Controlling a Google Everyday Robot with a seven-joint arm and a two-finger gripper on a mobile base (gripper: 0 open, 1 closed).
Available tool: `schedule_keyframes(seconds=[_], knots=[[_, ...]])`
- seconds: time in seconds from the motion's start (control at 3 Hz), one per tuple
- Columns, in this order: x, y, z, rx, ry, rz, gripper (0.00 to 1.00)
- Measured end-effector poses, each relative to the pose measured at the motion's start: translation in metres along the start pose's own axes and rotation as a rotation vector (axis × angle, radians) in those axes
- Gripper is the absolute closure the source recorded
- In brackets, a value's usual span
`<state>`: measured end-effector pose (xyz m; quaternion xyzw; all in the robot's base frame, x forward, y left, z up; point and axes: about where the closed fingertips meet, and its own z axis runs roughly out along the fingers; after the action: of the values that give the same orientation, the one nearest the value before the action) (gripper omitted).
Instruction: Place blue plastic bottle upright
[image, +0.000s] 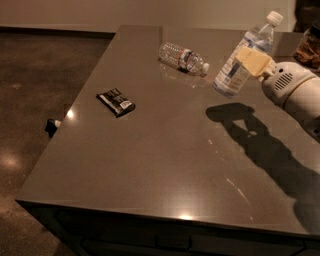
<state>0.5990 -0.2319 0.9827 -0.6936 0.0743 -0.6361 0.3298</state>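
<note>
The blue plastic bottle (243, 60), bluish clear plastic with a white cap and a pale label, hangs tilted above the right part of the grey table (165, 150), cap up and to the right. My gripper (253, 61), with tan fingers on a white wrist, comes in from the right and is shut on the bottle's middle. The bottle's base is off the table surface, and its shadow lies below on the tabletop.
A clear ribbed bottle (183, 57) with a red-and-blue band lies on its side at the back middle of the table. A small black packet (115, 101) lies on the left part. The table's left and front edges drop to a dark floor.
</note>
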Motion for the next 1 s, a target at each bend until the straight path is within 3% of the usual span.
schedule_keyframes(seconds=[0.33,1.0], knots=[[-0.0069,-0.0031,0.0022,0.017,0.032,-0.105,1.0],[-0.0122,-0.0059,0.0055,0.041,0.034,-0.254,1.0]])
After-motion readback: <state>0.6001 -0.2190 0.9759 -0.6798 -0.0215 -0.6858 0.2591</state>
